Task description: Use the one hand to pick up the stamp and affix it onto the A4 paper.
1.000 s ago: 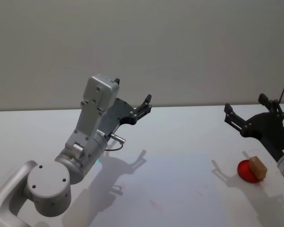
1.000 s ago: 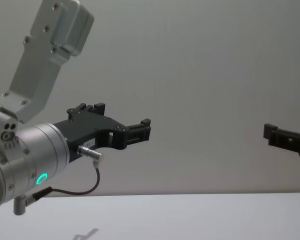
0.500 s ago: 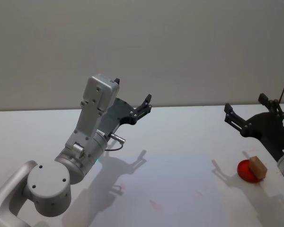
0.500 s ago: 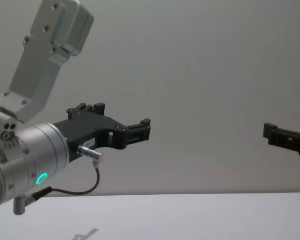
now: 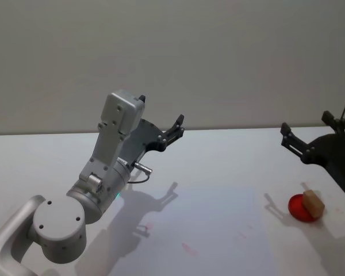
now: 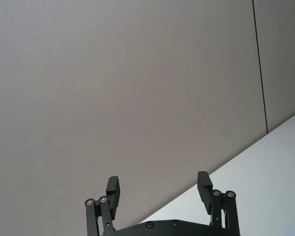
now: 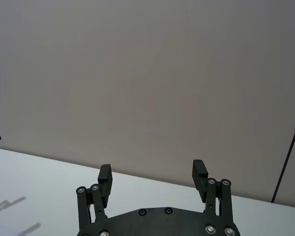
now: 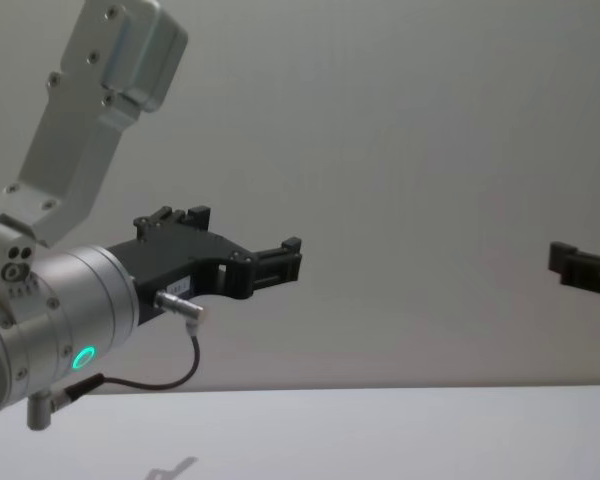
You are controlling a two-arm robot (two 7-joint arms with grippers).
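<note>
Jaws on both grippers stand wide apart and hold nothing. In the head view the left gripper (image 5: pixel 173 127) hangs in the air at the middle left of the frame, raised above the white surface (image 5: pixel 230 155) and aimed at the back wall. In the chest view it (image 8: pixel 285 262) sits at centre left.

The right gripper (image 5: pixel 306 123) is at the right edge of the head view, also lifted off the surface. The stamp (image 5: pixel 313 202), a small wooden block, lies below it in the lower right of the frame. It rests tilted on a red disc (image 5: pixel 299 210), well apart from the gripper's fingertips.

The A4 paper (image 5: pixel 218 230), a slightly paler sheet, lies flat in the lower middle and carries faint red marks (image 5: pixel 187 248).
</note>
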